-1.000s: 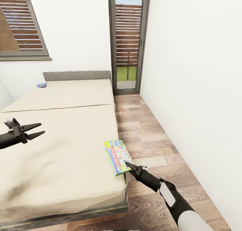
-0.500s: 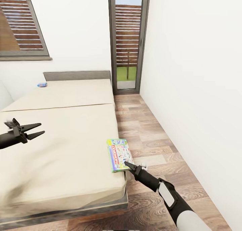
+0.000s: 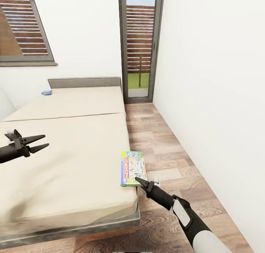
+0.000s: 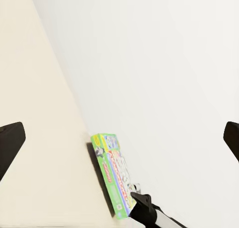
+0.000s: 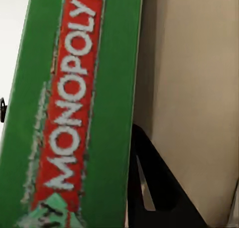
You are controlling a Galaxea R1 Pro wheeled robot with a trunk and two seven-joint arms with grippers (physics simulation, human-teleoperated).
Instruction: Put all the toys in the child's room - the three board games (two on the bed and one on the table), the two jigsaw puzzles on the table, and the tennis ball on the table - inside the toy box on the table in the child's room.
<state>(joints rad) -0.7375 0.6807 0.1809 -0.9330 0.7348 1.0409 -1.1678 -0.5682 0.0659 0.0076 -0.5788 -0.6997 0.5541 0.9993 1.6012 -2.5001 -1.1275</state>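
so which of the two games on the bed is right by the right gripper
The green Monopoly box at the bed's near corner, where the right gripper is. The small blue game lies far off by the headboard.

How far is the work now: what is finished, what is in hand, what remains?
Nothing looks finished in these views. In hand: the right gripper is at the near corner of the green board game, which lies at the bed edge; a firm grip cannot be judged. The left gripper is open and holds nothing. Remaining here: the small blue board game near the headboard.
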